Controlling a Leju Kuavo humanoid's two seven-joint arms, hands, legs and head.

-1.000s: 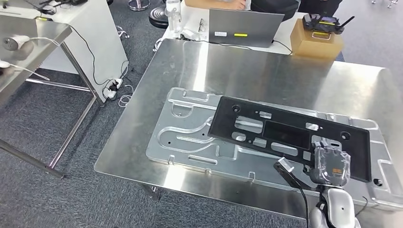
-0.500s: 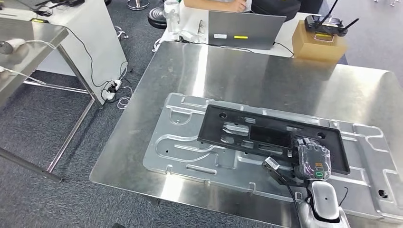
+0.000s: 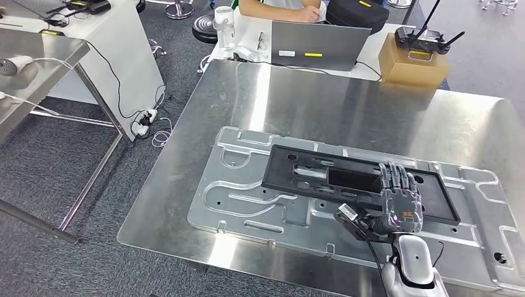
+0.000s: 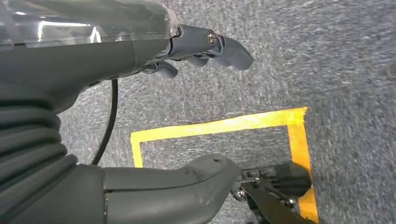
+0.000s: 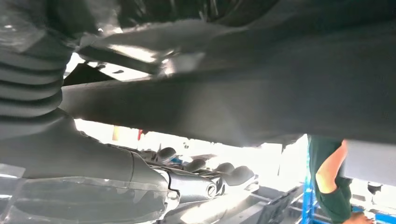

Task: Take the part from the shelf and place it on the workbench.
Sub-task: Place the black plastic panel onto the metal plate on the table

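My right hand [image 3: 401, 201] is open over the black panel [image 3: 347, 179] at its five-o'clock edge, lying on the metal fixture plate [image 3: 247, 185]; I'd move away gently, keeping it flat.

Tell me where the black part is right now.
In the head view the black part lies flat on the silver plate on the workbench, right of centre, with the right robot hand over its near right end.

Steel workbench [image 3: 347, 105] is being occupied by a shaped metal plate [image 3: 247, 185] lying flat, itself being topped by the black part [image 3: 309, 176].
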